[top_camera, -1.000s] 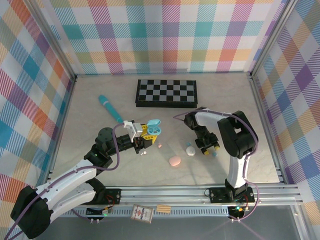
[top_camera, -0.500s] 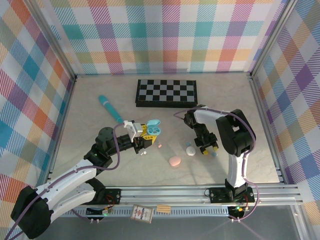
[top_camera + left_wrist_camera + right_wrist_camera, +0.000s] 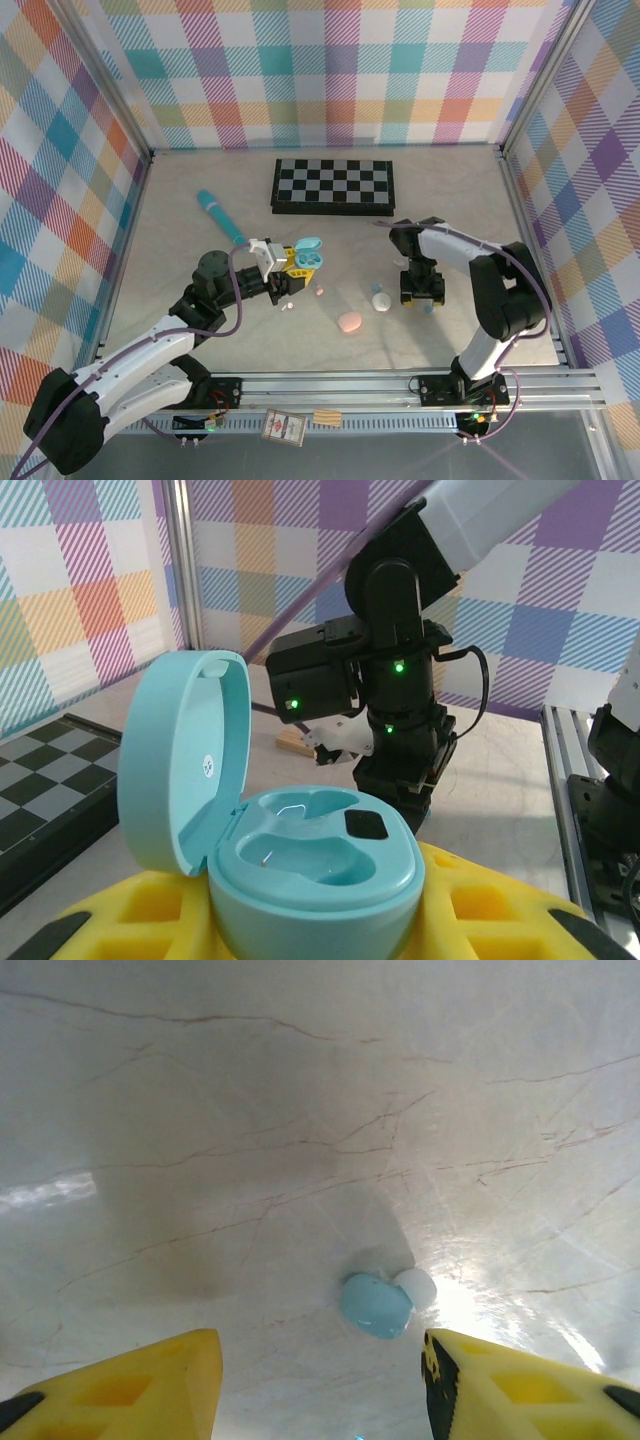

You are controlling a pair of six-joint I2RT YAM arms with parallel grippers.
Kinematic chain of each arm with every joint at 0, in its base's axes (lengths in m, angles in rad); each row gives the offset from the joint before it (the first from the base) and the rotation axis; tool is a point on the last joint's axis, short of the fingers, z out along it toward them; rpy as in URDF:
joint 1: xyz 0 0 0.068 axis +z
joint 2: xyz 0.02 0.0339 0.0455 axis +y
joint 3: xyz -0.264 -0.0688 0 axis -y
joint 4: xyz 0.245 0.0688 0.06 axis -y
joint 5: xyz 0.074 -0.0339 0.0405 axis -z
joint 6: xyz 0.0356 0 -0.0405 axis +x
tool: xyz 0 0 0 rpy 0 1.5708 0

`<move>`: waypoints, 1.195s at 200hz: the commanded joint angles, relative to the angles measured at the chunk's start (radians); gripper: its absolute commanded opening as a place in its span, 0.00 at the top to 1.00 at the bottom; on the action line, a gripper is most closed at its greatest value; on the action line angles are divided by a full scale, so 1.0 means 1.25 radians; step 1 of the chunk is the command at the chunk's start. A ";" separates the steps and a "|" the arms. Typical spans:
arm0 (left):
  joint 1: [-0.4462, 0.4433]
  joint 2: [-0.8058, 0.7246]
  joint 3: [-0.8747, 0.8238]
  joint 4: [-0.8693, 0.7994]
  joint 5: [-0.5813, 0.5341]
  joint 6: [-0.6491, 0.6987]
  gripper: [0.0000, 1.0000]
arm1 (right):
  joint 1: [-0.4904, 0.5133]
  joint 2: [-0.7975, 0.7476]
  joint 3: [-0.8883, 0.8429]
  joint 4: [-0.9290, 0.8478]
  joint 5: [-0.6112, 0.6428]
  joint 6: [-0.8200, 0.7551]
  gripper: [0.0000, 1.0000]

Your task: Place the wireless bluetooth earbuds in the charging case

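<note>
The table [image 3: 480, 220] carries a chessboard [image 3: 333, 186] at its far side. The left gripper [image 3: 293, 272] is clamped on the open teal case [image 3: 315, 865], whose lid stands upright. The right gripper [image 3: 318, 1365] points down with its fingers apart. A pale blue earbud [image 3: 375, 1305] lies on the table just ahead of the gap.

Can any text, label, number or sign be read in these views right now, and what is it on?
No text reads clearly in these views.
Round sticker inside the lid of the open teal charging case: blue marks, too blurred to read.
Card at the near edge of the top view: red and white print, too small to read.
</note>
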 commanded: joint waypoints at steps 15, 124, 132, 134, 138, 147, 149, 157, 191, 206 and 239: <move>0.007 -0.001 0.024 0.028 0.023 -0.011 0.72 | -0.046 -0.050 -0.069 0.098 -0.087 0.044 0.44; 0.007 0.039 0.031 0.064 0.041 -0.015 0.71 | -0.045 -0.127 -0.096 0.078 -0.159 0.063 0.47; 0.007 0.044 0.031 0.070 0.044 -0.018 0.71 | -0.046 -0.132 -0.086 0.060 -0.136 0.059 0.47; 0.007 0.044 0.032 0.071 0.044 -0.018 0.71 | -0.046 -0.133 -0.083 0.057 -0.131 0.058 0.46; 0.007 0.046 0.032 0.073 0.045 -0.018 0.71 | -0.045 -0.136 -0.078 0.049 -0.122 0.056 0.46; 0.007 0.048 0.032 0.076 0.045 -0.019 0.71 | -0.045 -0.140 -0.068 0.035 -0.099 0.056 0.46; 0.007 0.049 0.032 0.077 0.045 -0.019 0.71 | -0.045 -0.140 -0.066 0.033 -0.095 0.055 0.46; 0.007 0.051 0.032 0.080 0.045 -0.019 0.71 | -0.044 -0.143 -0.059 0.026 -0.079 0.055 0.46; 0.007 0.051 0.033 0.081 0.045 -0.019 0.71 | -0.040 -0.138 -0.054 0.026 -0.058 0.060 0.46; 0.007 0.050 0.033 0.078 0.045 -0.016 0.71 | -0.038 -0.130 -0.066 0.046 -0.067 0.066 0.46; 0.007 0.049 0.034 0.073 0.045 -0.014 0.72 | -0.039 -0.105 -0.099 0.110 -0.083 0.088 0.49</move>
